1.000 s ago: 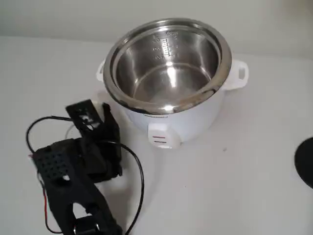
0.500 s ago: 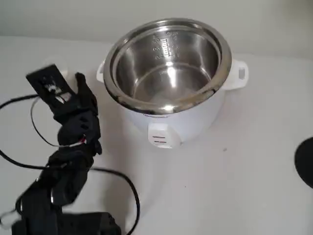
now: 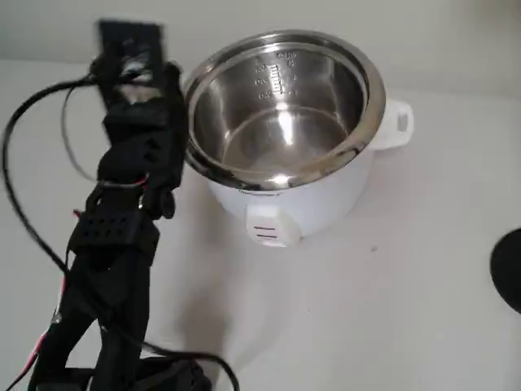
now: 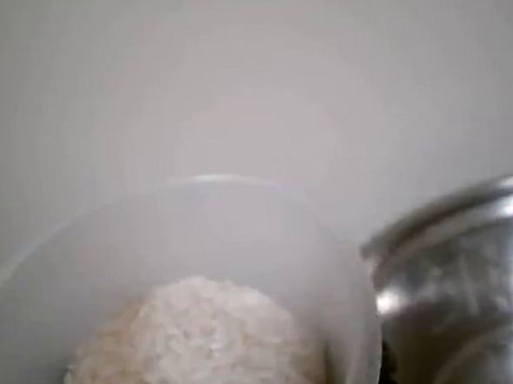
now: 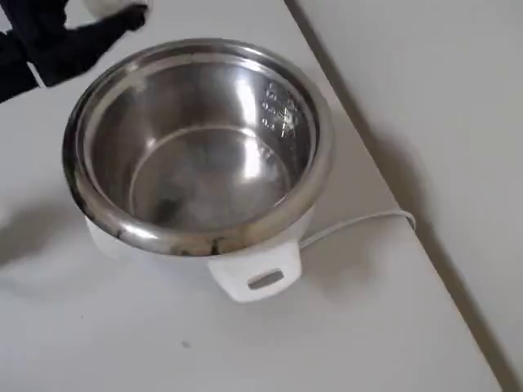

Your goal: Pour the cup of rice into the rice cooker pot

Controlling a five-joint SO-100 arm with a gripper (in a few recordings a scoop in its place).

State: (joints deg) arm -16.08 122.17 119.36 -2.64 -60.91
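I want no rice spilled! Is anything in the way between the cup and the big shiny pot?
Nothing visible is. The cup, with rice inside, sits right beside the pot's rim, and the pot is open and empty.

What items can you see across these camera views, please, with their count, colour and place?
Rice cooker pot: one, shiny steel, no rice in it, seated in the cooker body at the table's middle.
Cooker body: one, white, side handles, switch panel at the front in the fixed view.
Cup: one, translucent whitish, close to the wrist camera, just beside the pot's rim.
Rice: one pale heap of white grains, inside the cup.
Power cord: one, white, on the table beside the cooker.
Dark round object: one, black, at the fixed view's right edge.
Table: one, white.
Arm: one, black, left of the cooker.
Gripper: one, black, by the pot's rim; jaws closed on the cup.
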